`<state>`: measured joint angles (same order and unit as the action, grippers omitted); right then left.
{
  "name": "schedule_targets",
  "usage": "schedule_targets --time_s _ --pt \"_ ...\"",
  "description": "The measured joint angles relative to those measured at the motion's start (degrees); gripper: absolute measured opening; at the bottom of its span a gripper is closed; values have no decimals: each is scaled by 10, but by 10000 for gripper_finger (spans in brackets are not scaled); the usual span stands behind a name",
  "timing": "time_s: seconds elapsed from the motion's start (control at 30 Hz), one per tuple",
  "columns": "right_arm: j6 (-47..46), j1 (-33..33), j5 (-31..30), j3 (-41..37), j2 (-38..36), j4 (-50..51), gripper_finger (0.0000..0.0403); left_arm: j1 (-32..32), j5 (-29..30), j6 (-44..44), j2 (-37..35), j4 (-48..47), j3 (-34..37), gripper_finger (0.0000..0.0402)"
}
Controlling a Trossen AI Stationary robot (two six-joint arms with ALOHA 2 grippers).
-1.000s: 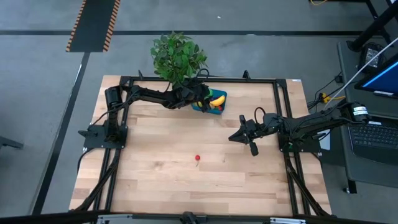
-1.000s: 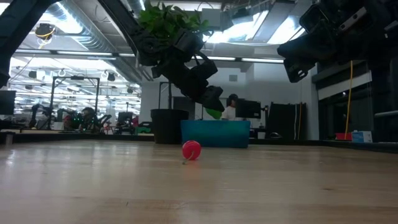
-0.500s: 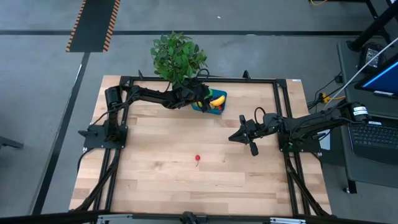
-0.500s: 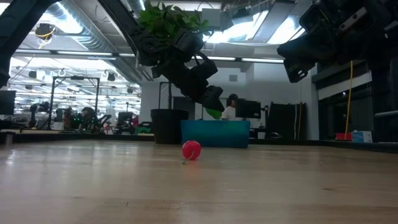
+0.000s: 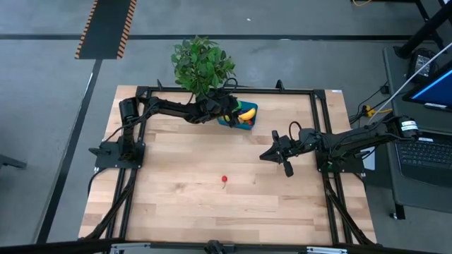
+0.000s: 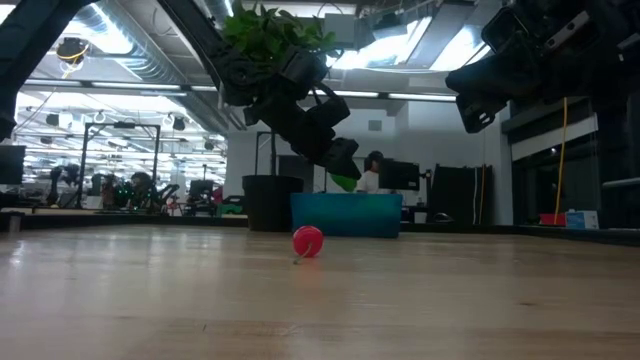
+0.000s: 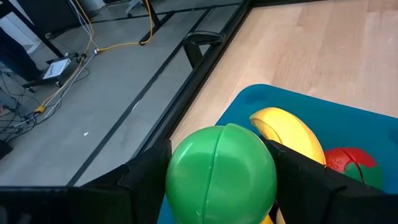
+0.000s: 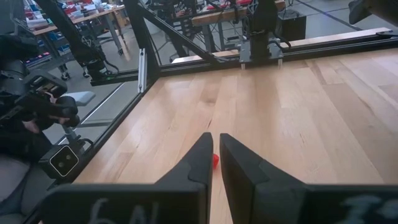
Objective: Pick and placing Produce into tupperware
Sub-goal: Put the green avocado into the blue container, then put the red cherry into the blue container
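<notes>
One round green plastic toy fruit [image 7: 221,174] sat clamped in the left gripper [image 7: 217,180], poised over the shallow teal-blue plastic tupperware [image 5: 239,117] at upper centre of the high view. Release seemed next. The right gripper [image 8: 213,163] waited closed, centre-right; a small red toy fruit [image 5: 224,180] remained on the table.

The tupperware [image 7: 348,118] runs off-frame, seemingly hiding more produce.

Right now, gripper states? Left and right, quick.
Left gripper: shut on the green ball, above the tupperware.
Right gripper: shut, empty, above the table.
</notes>
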<state>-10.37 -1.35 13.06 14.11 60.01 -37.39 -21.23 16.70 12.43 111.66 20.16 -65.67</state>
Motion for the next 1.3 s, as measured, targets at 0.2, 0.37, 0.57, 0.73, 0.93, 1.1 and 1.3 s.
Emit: schedule_targets --time_s 0.2,0.37,0.57,0.73,0.93,1.1,1.3 --pt "1 0 0 0 0 0 33 0 0 -3 0 0 0 247" --pt "2 0 0 0 0 0 33 0 0 1 0 4 0 247" --pt "6 0 0 0 0 0 33 0 0 2 0 34 0 247" --pt "16 0 0 0 0 0 33 0 0 2 0 48 0 247" --pt "16 0 0 0 0 0 33 0 0 -22 0 48 0 247" --pt "16 0 0 0 0 0 33 0 0 -16 0 45 0 248" --pt "1 0 0 0 0 0 33 -5 9 -55 0 29 0 282"
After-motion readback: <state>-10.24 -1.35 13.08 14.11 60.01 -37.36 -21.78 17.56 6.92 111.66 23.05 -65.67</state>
